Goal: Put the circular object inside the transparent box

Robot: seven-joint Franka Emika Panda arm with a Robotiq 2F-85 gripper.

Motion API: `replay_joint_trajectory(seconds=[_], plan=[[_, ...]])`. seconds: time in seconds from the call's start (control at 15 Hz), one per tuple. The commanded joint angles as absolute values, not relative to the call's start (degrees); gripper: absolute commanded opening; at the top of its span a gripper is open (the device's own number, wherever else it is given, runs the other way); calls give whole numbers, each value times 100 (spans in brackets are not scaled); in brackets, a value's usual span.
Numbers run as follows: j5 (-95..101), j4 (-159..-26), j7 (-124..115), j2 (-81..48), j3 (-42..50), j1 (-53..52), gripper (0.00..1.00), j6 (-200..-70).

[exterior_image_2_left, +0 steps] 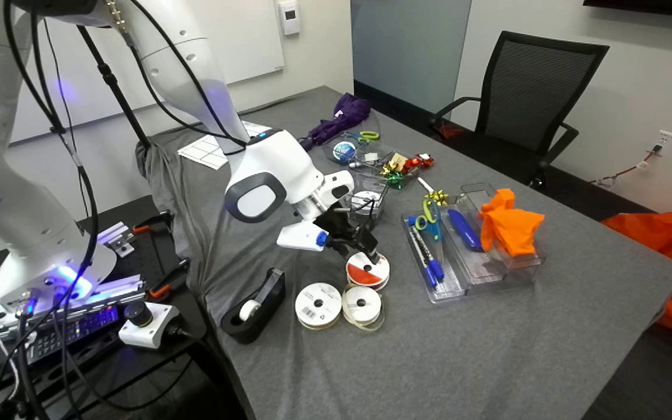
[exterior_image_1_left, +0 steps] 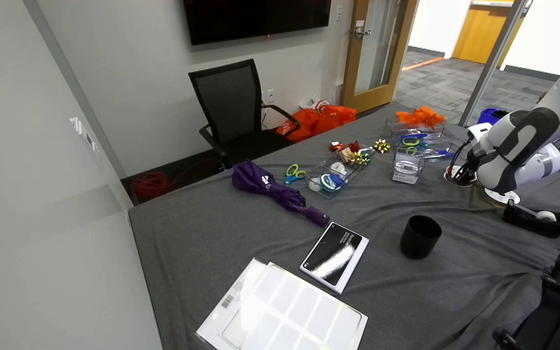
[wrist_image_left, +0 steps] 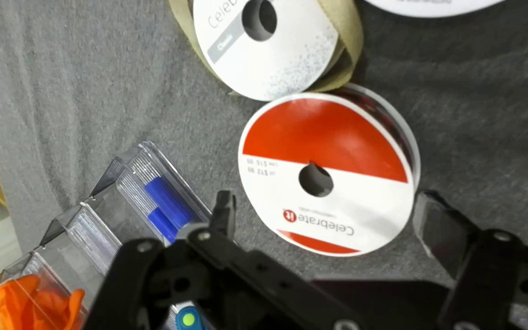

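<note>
Wrist view: the gripper (wrist_image_left: 326,213) stood spread astride the red-and-white spool (wrist_image_left: 339,172), one finger (wrist_image_left: 429,220) close by its rim, the other apart. Centring before closing seemed wise, lest it jostle the tan-ribbon spool (wrist_image_left: 282,55) beside it. The transparent box (exterior_image_1_left: 409,158) stood near the red-and-white spool.

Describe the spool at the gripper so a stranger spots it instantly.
Over the gray-covered table, find the gripper. Between its open fingers in the wrist view appears a ribbon spool. Its face is red and white; neither the tan ribbon spool nor the white spool nearby shows red.
</note>
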State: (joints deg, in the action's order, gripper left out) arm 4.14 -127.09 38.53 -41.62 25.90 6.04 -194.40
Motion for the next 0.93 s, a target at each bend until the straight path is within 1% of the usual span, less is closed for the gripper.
replay_joint_trajectory(seconds=[0.0, 0.13, 0.2, 0.27, 0.33, 0.4, 0.53, 0.87], plan=[[885, -12479, 3518, -4328, 2574, 709, 100, -19256], [1067, -12439, 3372, -4385, 2593, 713, 100, -19239], [1133, -12430, 3305, -4400, 2623, 701, 82, -19242], [1189, -12424, 3253, -4407, 2631, 710, 74, -19256], [1208, -12423, 3198, -4424, 2668, 686, 68, -19286], [1218, -12416, 3140, -4429, 2678, 684, 59, -19284], [1240, -12398, 3029, -4449, 2700, 678, 45, -19281], [1273, -12337, 2823, -4542, 2743, 662, 11, -19296]])
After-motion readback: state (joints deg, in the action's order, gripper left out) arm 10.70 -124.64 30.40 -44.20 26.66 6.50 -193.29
